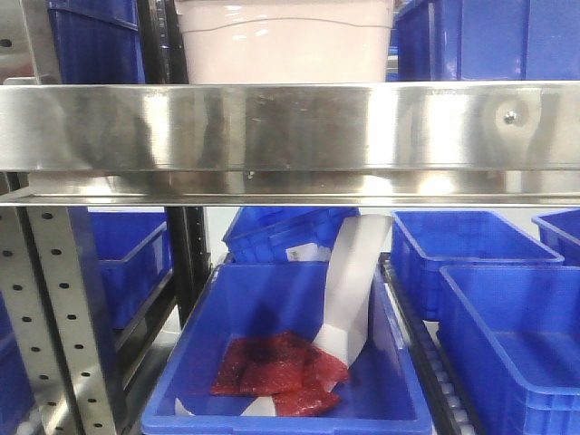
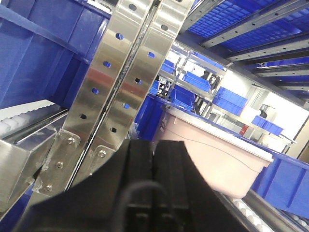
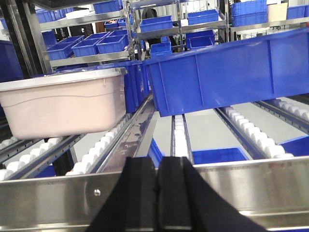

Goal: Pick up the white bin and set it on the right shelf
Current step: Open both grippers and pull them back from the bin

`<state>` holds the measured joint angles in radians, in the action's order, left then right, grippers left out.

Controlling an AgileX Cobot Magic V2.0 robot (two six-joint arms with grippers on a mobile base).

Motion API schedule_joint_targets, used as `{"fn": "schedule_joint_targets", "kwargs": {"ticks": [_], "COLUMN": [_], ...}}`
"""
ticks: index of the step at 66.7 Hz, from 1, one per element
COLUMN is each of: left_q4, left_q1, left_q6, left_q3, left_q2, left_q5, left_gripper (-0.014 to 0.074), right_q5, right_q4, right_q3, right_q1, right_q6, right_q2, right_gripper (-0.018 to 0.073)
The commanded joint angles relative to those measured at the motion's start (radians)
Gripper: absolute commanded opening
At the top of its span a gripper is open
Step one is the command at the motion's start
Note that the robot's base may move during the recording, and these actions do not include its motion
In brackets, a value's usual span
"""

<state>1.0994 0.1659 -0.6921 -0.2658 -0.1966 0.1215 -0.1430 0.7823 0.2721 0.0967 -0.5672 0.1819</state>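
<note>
The white bin (image 1: 285,41), a pinkish-white tub with a white lid, sits on the roller lanes of the right shelf behind its shiny steel front rail (image 1: 290,127). It also shows in the left wrist view (image 2: 217,154) and at the left of the right wrist view (image 3: 63,106). My left gripper (image 2: 153,147) is shut and empty, beside a perforated upright post (image 2: 125,82), short of the bin. My right gripper (image 3: 157,164) is shut and empty, at the front rail (image 3: 58,198), to the right of the bin.
A blue crate (image 3: 227,72) stands on the same shelf right of the bin. Below, a blue crate (image 1: 281,399) holds red packets (image 1: 276,373) and a white carton (image 1: 353,281). More blue crates (image 1: 476,245) stand at the lower right.
</note>
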Motion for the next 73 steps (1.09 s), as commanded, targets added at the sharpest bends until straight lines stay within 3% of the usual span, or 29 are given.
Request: {"fn": "schedule_joint_targets", "kwargs": {"ticks": [1,4,7,10,17,24,29,39,57,73], "left_q4": [-0.001,-0.001,-0.001,-0.001,-0.001,-0.001,-0.001,-0.001,-0.001,-0.001], "left_q1": [0.005,0.005,0.005,0.005,0.005,0.005,0.005,0.005,0.005,0.005], "left_q6": [0.001,0.001,0.001,0.001,0.001,0.001,0.001,0.001,0.001,0.001], "left_q3": [-0.027,-0.027,-0.027,-0.027,-0.027,-0.027,-0.027,-0.027,-0.027,-0.027], "left_q2": [-0.008,-0.008,-0.008,-0.008,-0.008,-0.008,-0.008,-0.008,-0.008,-0.006], "left_q5": [0.032,0.032,0.032,0.032,0.032,0.032,0.032,0.032,0.032,0.017], "left_gripper": [-0.0118,-0.0118,-0.0118,-0.0118,-0.0118,-0.0118,-0.0118,-0.0118,-0.0118,-0.0118], "right_q5": [0.06,0.031,0.007,-0.034,-0.069,0.059,0.222,0.462,0.205,0.197], "right_q4": [0.011,-0.021,-0.148,-0.306,-0.509,-0.697,-0.774,-0.809,-0.809,-0.809], "right_q3": [0.026,0.026,0.026,0.026,0.013,-0.065,-0.154,-0.306,-0.3,-0.301], "right_q1": [0.002,0.002,0.002,-0.002,-0.029,-0.068,-0.083,-0.083,-0.073,-0.069], "right_q6": [-0.01,-0.006,0.037,0.133,0.413,0.605,0.624,0.624,0.624,0.624], "right_q2": [0.007,0.007,0.007,0.007,0.007,0.007,0.007,0.003,-0.219,-0.211], "right_gripper": [0.0066,0.0066,0.0066,0.0066,0.0066,0.0066,0.0066,0.0066,0.0066,0.0066]}}
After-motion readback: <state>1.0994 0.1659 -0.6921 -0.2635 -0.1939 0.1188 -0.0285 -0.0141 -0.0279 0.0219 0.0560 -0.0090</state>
